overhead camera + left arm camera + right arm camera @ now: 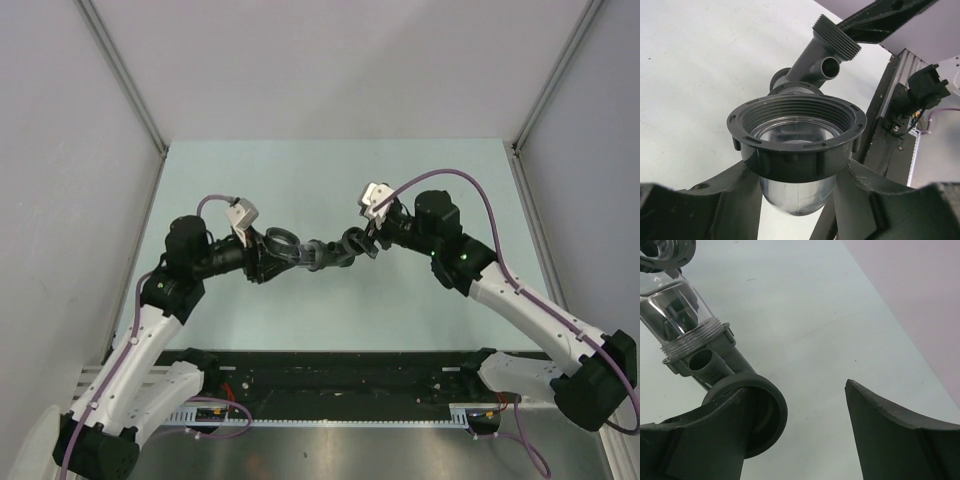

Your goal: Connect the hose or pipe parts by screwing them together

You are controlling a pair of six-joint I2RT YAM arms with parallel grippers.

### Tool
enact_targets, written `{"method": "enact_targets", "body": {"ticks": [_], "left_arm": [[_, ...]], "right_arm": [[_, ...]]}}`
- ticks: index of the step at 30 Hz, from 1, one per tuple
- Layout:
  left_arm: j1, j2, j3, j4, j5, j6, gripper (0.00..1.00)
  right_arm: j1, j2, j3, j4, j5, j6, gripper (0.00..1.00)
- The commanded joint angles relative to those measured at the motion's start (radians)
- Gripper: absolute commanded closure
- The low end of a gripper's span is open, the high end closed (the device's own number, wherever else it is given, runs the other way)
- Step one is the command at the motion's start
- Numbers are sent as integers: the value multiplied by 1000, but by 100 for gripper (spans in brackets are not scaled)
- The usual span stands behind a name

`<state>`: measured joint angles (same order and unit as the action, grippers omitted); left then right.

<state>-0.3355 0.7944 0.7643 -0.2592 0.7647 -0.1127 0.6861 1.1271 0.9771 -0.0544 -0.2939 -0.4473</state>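
Pipe parts (312, 252) are held in the air above the pale green bench (330, 180), midway between the two arms; they form one joined piece, not loose bits. The left gripper (274, 250) is clamped on the wide dark ring nut (795, 150); its fingers (735, 192) press in from both sides just under the nut's ribbed wall, with the clear bowl (795, 195) bulging down between them. The nut's open mouth shows threads on its inner wall. Beyond the nut, the dark grey fitting (812, 55) runs away from the left wrist camera; it carries a round side port (830, 67) and ends in an outside thread (839, 37).

The right gripper (358, 245) stands at the fitting's far end with its jaws wide apart. In the right wrist view, the fitting's flanged end (765, 415) lies against one finger (705, 450); the other finger (900, 435) is well clear of it, with bare bench showing in the gap. From this side the clear bowl meets the fitting at a band of clear threads (690, 342); whether that joint is screwed fully home cannot be told.
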Motion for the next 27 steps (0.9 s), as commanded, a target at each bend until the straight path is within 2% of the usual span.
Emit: {"method": "enact_targets", "body": {"ticks": [1, 8, 12, 14, 19, 23, 27], "left_arm": [[-28, -20, 1, 69, 271, -15, 100], [-30, -23, -10, 69, 269, -64, 100], [-30, -20, -25, 69, 280, -68, 100], [-28, -15, -26, 71, 292, -71, 100], [-28, -1, -20, 69, 301, -91, 100], [-28, 0, -5, 71, 190, -136, 100], [-28, 6, 47, 77, 76, -234, 100]], "right_arm": [[-48, 56, 86, -28, -126, 62, 22], [-108, 161, 169, -105, -217, 61, 19], [-203, 218, 212, -98, -401, 149, 15], [-232, 275, 265, -145, -413, 174, 16], [-257, 365, 347, -225, -409, 211, 19], [-264, 373, 382, -233, -317, 275, 21], [-280, 281, 382, -220, -272, 305, 20]]}}
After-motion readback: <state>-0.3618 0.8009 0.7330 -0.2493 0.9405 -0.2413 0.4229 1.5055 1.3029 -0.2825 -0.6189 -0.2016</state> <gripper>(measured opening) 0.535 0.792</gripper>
